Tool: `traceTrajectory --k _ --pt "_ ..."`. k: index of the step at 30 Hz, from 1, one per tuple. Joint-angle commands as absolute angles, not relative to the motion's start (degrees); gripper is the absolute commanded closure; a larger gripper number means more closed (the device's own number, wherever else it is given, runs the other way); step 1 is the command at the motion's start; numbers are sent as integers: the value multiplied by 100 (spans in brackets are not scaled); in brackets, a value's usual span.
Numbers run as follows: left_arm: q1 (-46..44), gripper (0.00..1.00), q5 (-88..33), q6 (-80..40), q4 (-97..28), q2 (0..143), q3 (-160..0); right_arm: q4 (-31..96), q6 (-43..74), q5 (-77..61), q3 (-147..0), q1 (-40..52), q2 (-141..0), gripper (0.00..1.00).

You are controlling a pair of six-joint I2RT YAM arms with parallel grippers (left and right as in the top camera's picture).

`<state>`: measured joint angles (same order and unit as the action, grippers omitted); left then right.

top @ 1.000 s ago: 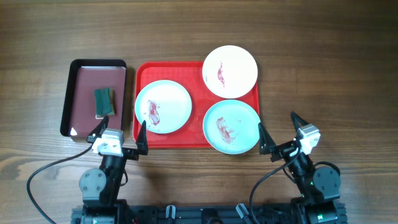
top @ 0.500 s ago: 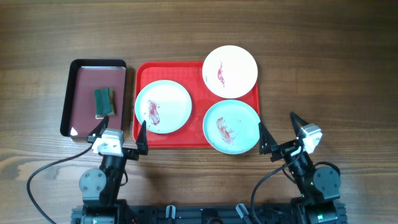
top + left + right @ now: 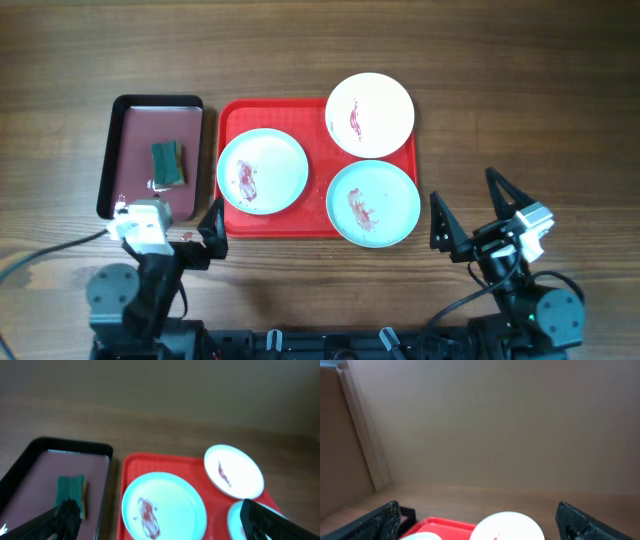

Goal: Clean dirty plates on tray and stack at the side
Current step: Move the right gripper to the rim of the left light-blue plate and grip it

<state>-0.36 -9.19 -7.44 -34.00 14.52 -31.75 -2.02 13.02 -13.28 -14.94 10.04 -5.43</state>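
Note:
The red tray point(image 3: 318, 224) lies mid-table and holds three smeared plates: a pale blue plate point(image 3: 262, 172) at left, a pale blue plate point(image 3: 372, 203) at front right, a white plate point(image 3: 370, 114) at back right, overhanging the rim. In the left wrist view the left blue plate point(image 3: 165, 510), the white plate point(image 3: 235, 471) and the tray point(image 3: 200, 462) show. My left gripper point(image 3: 165, 220) is open and empty, just in front of the tray's left corner. My right gripper point(image 3: 468, 205) is open and empty, right of the tray. The right wrist view shows the white plate point(image 3: 507, 527).
A black-rimmed maroon tray point(image 3: 140, 195) with a green sponge point(image 3: 167, 163) sits left of the red tray; both show in the left wrist view, the tray point(image 3: 30, 475) and the sponge point(image 3: 70, 489). Bare wooden table lies right of and behind the trays.
The left arm has shifted left and the right arm has shifted right and back. Both grippers stay open. The plates and trays have not moved.

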Motion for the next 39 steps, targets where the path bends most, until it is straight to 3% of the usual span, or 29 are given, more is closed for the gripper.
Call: traceTrajectory --k 1,10,14,17,20,24,28,29,30,34,36,39 --pt "-14 0 -1249 -821 -3920 2305 -4414 19 1253 -1721 -2403 1033 -1227 0" --pt "-14 0 -1302 -777 -7609 5603 -8388 3583 670 -2121 -6475 1033 -4630 0" --pt "-16 0 -1304 -777 -9354 7118 -10106 5627 -259 -3009 -8335 1033 -6445 0" --pt "-14 0 -1103 -779 -9159 7738 -10169 5328 469 -3284 -8545 1033 -7345 0" --pt "-16 0 -1122 -849 -8882 8169 -10167 5089 471 -3688 -8545 1197 -8086 4" --pt "-16 0 -1299 -836 -8399 8554 -10169 4810 1190 -2305 -8545 1973 -9277 7" --pt "172 1 862 -1905 -8291 8788 -10167 4303 2069 -1619 -8545 2893 -10252 20" --pt "390 14 1186 -2178 -8254 8827 -10167 4176 2174 -1470 -8545 3052 -10438 23" --pt "563 20 1229 -2224 -8208 8853 -10167 4064 2263 -1361 -8545 3166 -10597 26" --pt "1350 1 1225 -2220 -8095 9118 -10147 3673 2414 -921 -8545 3461 -11281 34" --pt "1466 0 1205 -1988 -8093 9299 -10147 3507 2412 -836 -8543 3487 -11535 37" --pt "1470 0 1205 -1977 -8093 9598 -10147 3245 2412 -834 -8545 3492 -11946 51"
